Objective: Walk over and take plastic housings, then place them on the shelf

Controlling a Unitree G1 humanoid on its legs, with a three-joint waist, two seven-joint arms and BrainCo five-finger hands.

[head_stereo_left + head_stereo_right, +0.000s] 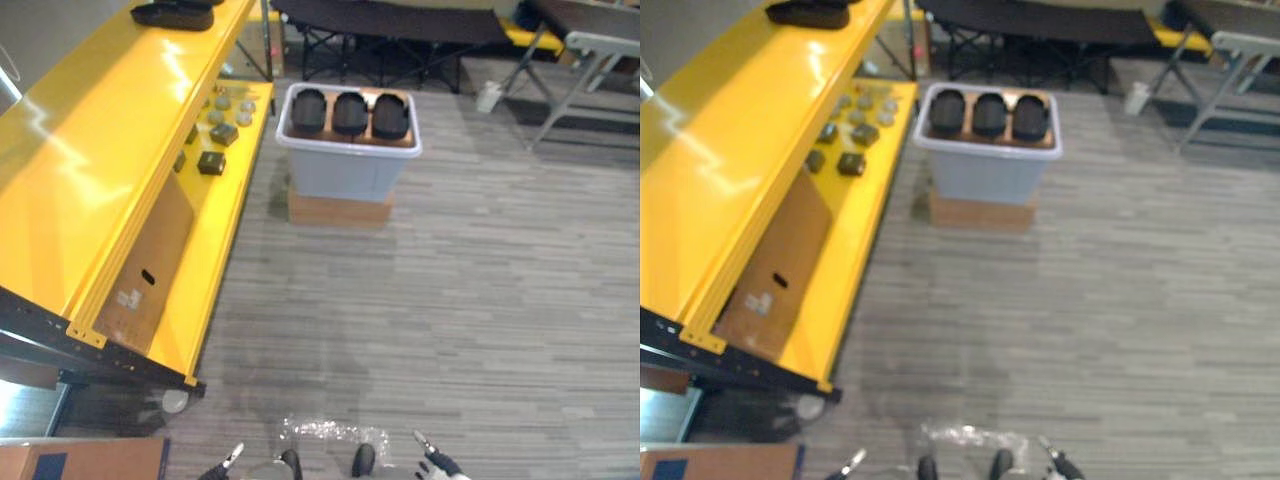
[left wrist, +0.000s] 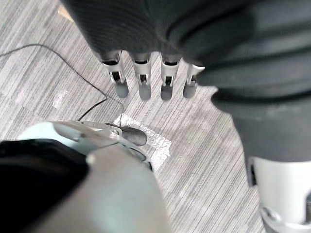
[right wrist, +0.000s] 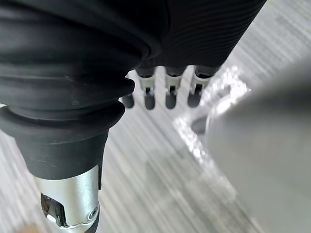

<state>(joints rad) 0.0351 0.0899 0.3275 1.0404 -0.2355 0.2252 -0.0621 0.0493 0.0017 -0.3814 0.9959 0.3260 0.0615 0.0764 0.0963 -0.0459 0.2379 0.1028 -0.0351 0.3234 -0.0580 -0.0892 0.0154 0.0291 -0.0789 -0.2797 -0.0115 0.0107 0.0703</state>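
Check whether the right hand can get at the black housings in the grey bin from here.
Probably not: the right hand hangs low and open, while the housings sit in the bin far across the floor. Nothing blocks the walk over.

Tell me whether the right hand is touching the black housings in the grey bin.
Apart. The left eye view shows bare floor between the right hand and the housings in the bin.

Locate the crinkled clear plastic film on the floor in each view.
Left eye view: crinkled clear plastic film, bottom centre.
Right eye view: bottom centre.
Left wrist view: lying just beyond the left hand.
Right wrist view: lying just beyond the right hand.
Shared landmark: grey striped floor.
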